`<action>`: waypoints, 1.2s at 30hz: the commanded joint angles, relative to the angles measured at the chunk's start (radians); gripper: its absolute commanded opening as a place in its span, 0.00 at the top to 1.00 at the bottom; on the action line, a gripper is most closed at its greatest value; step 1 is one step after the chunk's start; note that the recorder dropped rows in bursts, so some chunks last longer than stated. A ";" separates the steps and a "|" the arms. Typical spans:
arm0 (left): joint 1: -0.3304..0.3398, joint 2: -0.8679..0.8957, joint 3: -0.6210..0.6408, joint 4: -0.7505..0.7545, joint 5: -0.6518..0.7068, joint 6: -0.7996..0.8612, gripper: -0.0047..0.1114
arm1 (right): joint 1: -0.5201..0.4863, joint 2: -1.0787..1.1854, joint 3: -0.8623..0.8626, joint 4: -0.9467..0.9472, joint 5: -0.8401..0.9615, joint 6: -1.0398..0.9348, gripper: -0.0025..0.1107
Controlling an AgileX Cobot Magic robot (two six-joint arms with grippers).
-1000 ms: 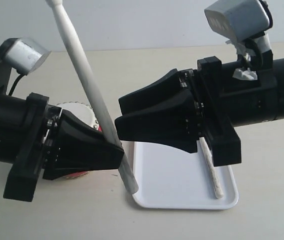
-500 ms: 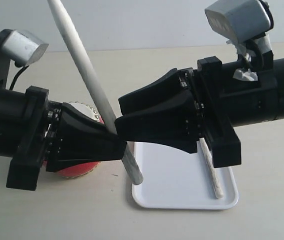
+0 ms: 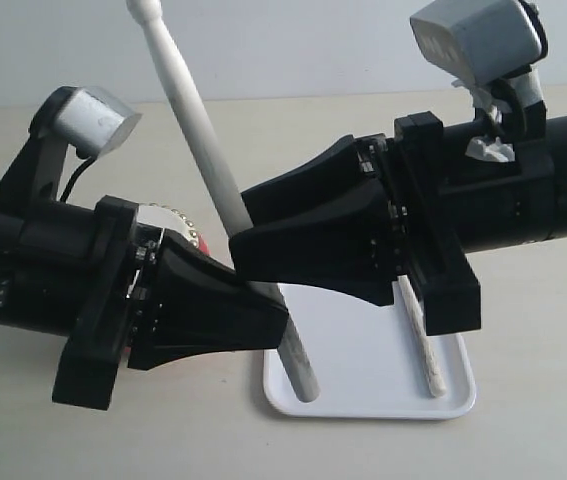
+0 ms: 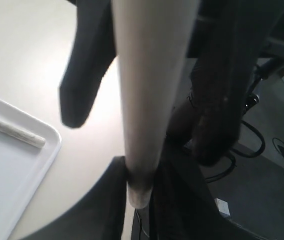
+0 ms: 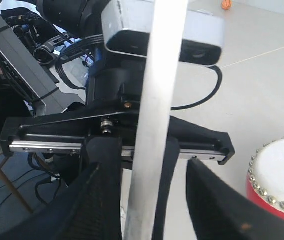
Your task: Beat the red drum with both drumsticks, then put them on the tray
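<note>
Much of the pale bench (image 3: 533, 420) looks flat and smooth, with room around the tray (image 3: 353, 350). The left end effector (image 3: 281, 318) pinches one tilted stick (image 3: 203, 130), low end over the tray, hiding most of the drum (image 3: 168, 222). The right end effector (image 3: 239, 225) is spread, holding nothing. The other stick (image 3: 425, 345) lies in the tray. Sticks look light, stiff and slick, so it seems best to hold one near the middle.

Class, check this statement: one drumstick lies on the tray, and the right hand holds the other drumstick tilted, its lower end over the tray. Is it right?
Wrong hand. The left hand holds the tilted drumstick, as the left wrist view shows; the right hand stands open. The other drumstick does lie on the tray.
</note>
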 commanded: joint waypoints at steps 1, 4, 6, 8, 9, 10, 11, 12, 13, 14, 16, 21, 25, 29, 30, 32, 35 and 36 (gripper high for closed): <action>-0.012 0.001 0.003 -0.041 -0.004 0.018 0.96 | -0.001 0.005 0.004 0.019 0.013 -0.011 0.55; -0.012 0.001 0.003 -0.055 -0.004 0.018 0.96 | -0.001 0.005 0.004 0.019 0.013 -0.011 0.55; -0.012 0.001 0.003 -0.055 -0.004 0.018 0.96 | -0.001 0.005 0.004 0.019 0.013 -0.011 0.55; -0.014 0.001 0.003 -0.051 -0.004 0.018 0.96 | -0.001 0.005 0.004 0.019 0.013 -0.011 0.57; -0.016 0.001 0.003 -0.049 -0.004 0.018 0.96 | -0.001 0.005 0.004 0.019 0.013 -0.011 0.58; -0.022 0.001 0.003 -0.049 -0.001 0.018 0.96 | -0.001 0.005 0.004 0.019 0.013 -0.011 0.59; -0.028 0.001 0.003 -0.049 -0.001 0.018 0.96 | -0.001 0.005 0.004 0.019 0.013 -0.011 0.61; -0.038 0.001 0.003 -0.049 -0.001 0.018 0.96 | -0.001 0.005 0.004 0.019 0.013 -0.011 0.64; -0.050 0.001 0.003 -0.050 -0.004 0.018 0.96 | -0.001 0.005 0.004 0.019 0.013 -0.011 0.68; -0.056 0.001 0.003 -0.049 -0.006 0.018 0.96 | -0.001 0.005 0.004 0.019 0.013 -0.011 0.71; -0.064 0.001 0.003 -0.049 -0.010 0.019 0.96 | -0.001 0.005 0.004 0.019 0.013 -0.011 0.77; -0.063 0.001 0.003 -0.049 -0.012 0.019 0.96 | -0.001 0.005 0.004 0.017 0.013 -0.011 0.93; -0.063 0.001 0.003 -0.047 -0.012 0.018 0.96 | -0.001 0.005 0.004 0.017 0.013 -0.003 0.98; -0.063 0.001 0.003 -0.047 -0.012 0.013 0.94 | -0.001 0.005 0.004 0.017 0.013 -0.001 0.98; -0.063 0.001 0.003 -0.047 -0.012 0.013 0.91 | -0.001 0.005 0.004 0.017 0.013 -0.001 0.98; -0.063 0.001 0.003 -0.047 -0.012 0.013 0.82 | -0.001 0.005 0.004 0.017 0.013 0.011 0.98; -0.063 0.001 0.003 -0.047 -0.012 0.009 0.64 | -0.001 0.005 0.004 0.022 0.013 0.031 0.98; -0.063 0.001 0.003 -0.047 -0.012 0.009 0.58 | -0.001 0.005 0.004 0.022 0.013 0.036 0.98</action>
